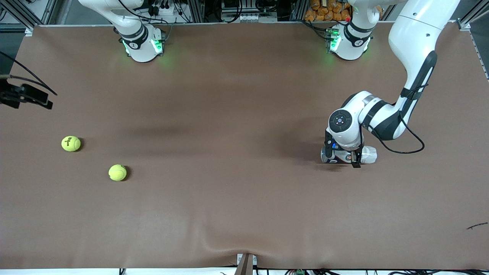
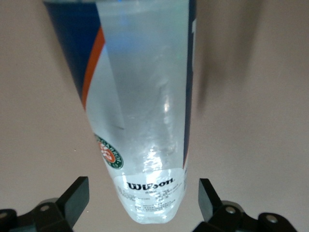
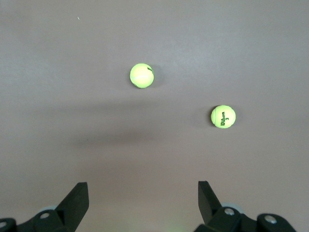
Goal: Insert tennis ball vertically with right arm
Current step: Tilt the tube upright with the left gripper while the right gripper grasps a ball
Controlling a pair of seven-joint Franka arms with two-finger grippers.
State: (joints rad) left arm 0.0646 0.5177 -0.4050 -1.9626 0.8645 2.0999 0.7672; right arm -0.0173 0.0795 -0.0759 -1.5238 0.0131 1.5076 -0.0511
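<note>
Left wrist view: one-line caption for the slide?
Left gripper with open jaws straddling a clear Wilson tennis ball can lying on the brown table.

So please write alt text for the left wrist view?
A clear plastic tennis ball can with a blue and orange Wilson label lies on the brown table, between the open black fingers of the left tool.

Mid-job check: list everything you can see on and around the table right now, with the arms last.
tennis balls: 2, yellow-green, toward the right arm's end; one farther from the front camera than the other
ball can: 1, clear plastic with blue-orange label, lying on its side, toward the left arm's end
table: 1, brown
left hand: open, straddling the can
right hand: open, high over the table, looking down at both balls
</note>
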